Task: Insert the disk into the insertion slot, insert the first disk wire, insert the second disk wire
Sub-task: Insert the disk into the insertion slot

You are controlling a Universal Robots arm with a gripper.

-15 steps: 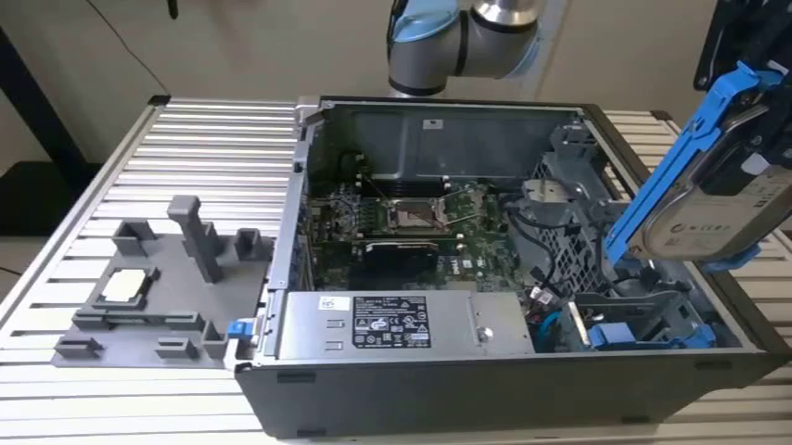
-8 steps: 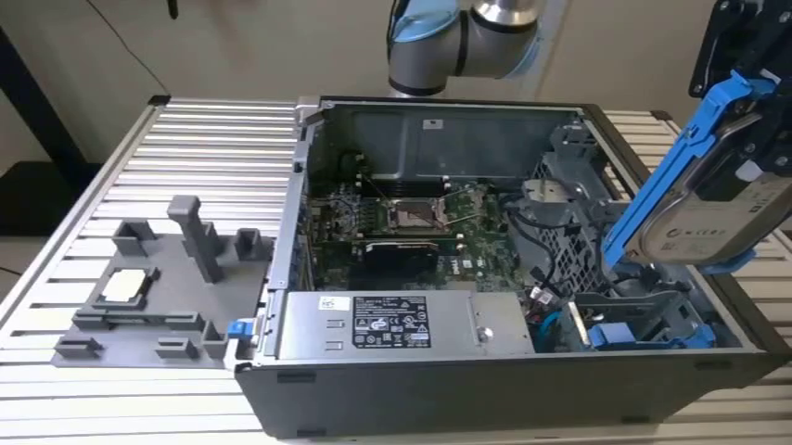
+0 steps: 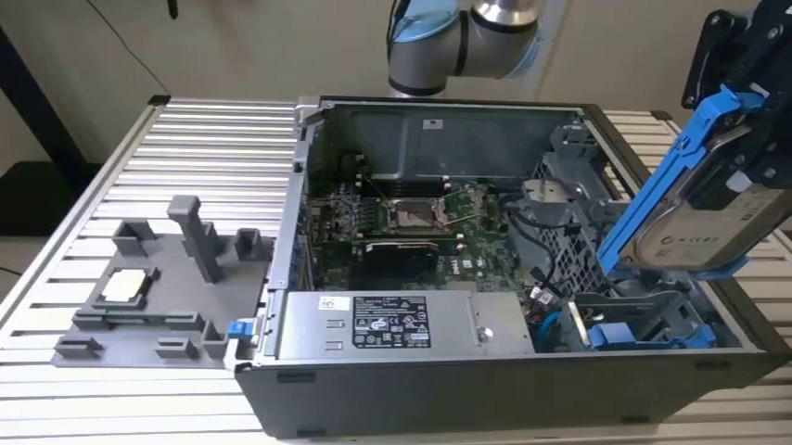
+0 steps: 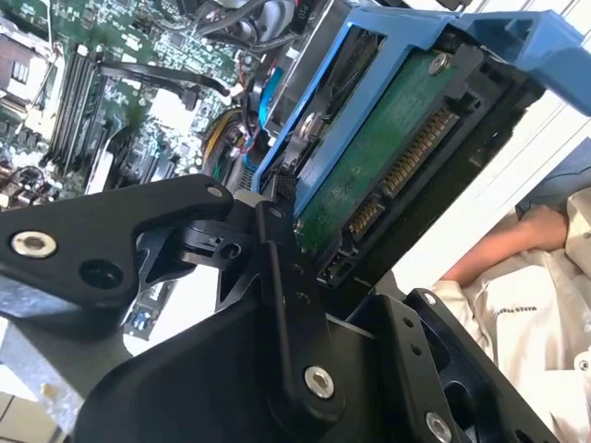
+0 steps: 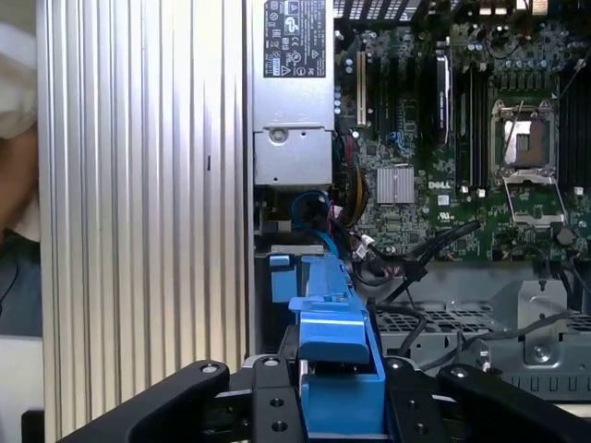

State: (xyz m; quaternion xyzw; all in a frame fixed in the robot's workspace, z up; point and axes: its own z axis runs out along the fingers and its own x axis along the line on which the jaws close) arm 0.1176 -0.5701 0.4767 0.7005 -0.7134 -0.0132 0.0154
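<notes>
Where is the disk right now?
At the exterior view's right, the disk hangs tilted in the gripper, above the drive cage of the open computer case, not yet inserted.

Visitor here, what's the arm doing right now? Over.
Gripper shut on the disk. Disk tilted, in the air over the drive cage, not inserted. Black cables lie beside the cage.

There is one open computer (image 3: 371,389), one robot arm (image 3: 458,37) and one grey holder (image 3: 161,306). Inside are one green board (image 3: 477,209) and one silver power box (image 3: 396,324). One blue-framed disk (image 3: 693,236) is up high, and maybe a second blue drive (image 3: 650,336) sits low down.
</notes>
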